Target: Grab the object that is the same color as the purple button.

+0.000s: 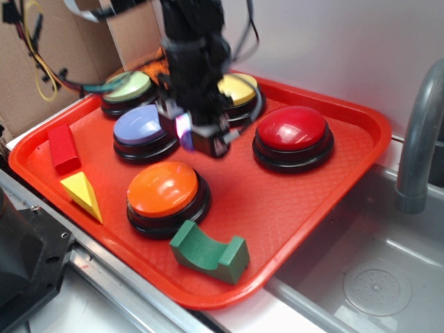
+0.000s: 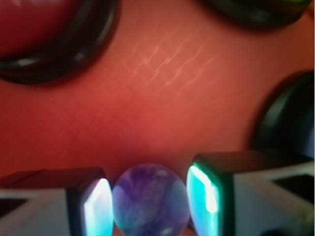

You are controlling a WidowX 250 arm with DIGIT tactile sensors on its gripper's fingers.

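Grasp step. Gripper fingers flank small purple marble, pinching or nearly so; contact on both sides looks made, not certain. Marble sits between fingertips, over red tray. Lavender button beside gripper. Next, likely: firm squeeze, straight lift.

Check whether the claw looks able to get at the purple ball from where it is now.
Probably yes. In the wrist view the purple ball sits between the claw's two fingers, with nothing between them and only bare red tray ahead. Whether the pads already touch it is unclear.
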